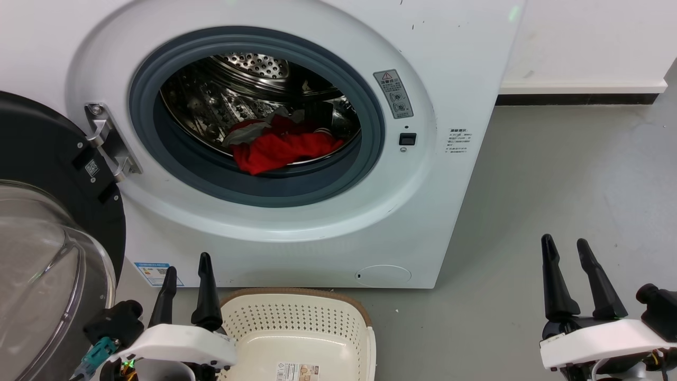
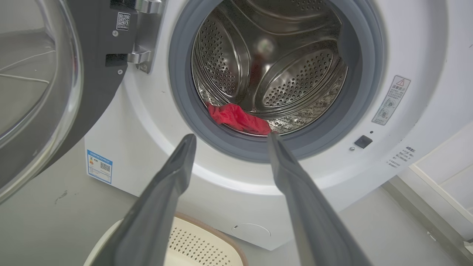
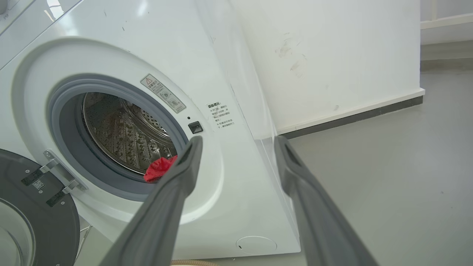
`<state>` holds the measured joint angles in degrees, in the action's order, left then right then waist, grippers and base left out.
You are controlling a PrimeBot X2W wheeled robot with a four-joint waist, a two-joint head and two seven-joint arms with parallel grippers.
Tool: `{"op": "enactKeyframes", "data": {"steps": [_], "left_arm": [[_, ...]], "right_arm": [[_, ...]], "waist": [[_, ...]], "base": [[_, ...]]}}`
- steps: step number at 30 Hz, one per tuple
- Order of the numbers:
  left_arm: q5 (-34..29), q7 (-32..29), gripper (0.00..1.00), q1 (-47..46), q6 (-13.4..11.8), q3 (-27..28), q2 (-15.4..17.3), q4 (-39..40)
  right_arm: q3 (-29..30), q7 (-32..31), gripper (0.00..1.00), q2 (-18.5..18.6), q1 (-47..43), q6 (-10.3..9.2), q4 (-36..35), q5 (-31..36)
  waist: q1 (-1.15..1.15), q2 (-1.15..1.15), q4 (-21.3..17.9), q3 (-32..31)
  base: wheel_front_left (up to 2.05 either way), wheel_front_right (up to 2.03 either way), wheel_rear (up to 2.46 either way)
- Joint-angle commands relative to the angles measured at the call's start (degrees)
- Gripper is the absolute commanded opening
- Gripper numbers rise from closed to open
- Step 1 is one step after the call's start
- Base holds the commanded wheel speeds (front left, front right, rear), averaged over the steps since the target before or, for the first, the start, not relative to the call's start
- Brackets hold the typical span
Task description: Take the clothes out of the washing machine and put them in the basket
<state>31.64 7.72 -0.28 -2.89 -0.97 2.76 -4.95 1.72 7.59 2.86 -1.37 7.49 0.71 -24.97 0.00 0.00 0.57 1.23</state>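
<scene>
Extraction pending: soft red clothes [image 1: 280,151] lie inside the white front-loading washing machine [image 1: 317,238]. Our left gripper [image 1: 188,263] and right gripper [image 1: 564,241] gape empty; next we reach in.

Head view: washing machine [image 1: 449,79] top cut by the upper edge. Door [image 1: 47,159] at 9 o'clock runs off the left and bottom edges. Clothes [image 1: 280,148]: front hem in plain view on the rubber rim [image 1: 254,185], back of the heap lost in drum shadow, garment count not tellable. Basket [image 1: 296,312] at 6 o'clock: near half cut by the bottom edge, one rim end behind the left pincer [image 1: 188,263]. Basket label [image 1: 297,371] cropped, unreadable. Warning sticker [image 1: 394,94] print too small to read. Blue label [image 1: 148,272] at 7 o'clock partly behind a finger [image 1: 167,293].

Left wrist view: basket a slice at 6 o'clock, rest off the edge.

Right wrist view: clothes partly behind a finger.
</scene>
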Motion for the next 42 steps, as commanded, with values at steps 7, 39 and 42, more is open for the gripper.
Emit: {"op": "enactKeyframes", "data": {"steps": [7,39,42], "left_arm": [[-6.0,1.5,1.00,0.7,-1.1,-0.7,0.5,1.4],[-22.1,5.4,1.00,2.8,-2.2,-2.0,0.7,1.6],[-23.3,5.8,1.00,3.0,-2.0,-2.0,0.7,1.5]], "right_arm": [[-0.4,1.6,1.00,0.1,-0.8,0.00,-2.3,6.3],[-0.9,5.6,1.00,0.0,-3.5,-0.01,-4.8,21.8],[-0.9,5.9,1.00,0.0,-3.8,-0.01,-5.1,23.2]], "waist": [[0.00,0.00,0.1,0.0],[0.00,0.00,0.3,0.3],[0.00,0.00,0.4,0.4]], "base": [[0.00,0.00,0.00],[0.00,0.00,0.00],[0.00,0.00,0.00]]}}
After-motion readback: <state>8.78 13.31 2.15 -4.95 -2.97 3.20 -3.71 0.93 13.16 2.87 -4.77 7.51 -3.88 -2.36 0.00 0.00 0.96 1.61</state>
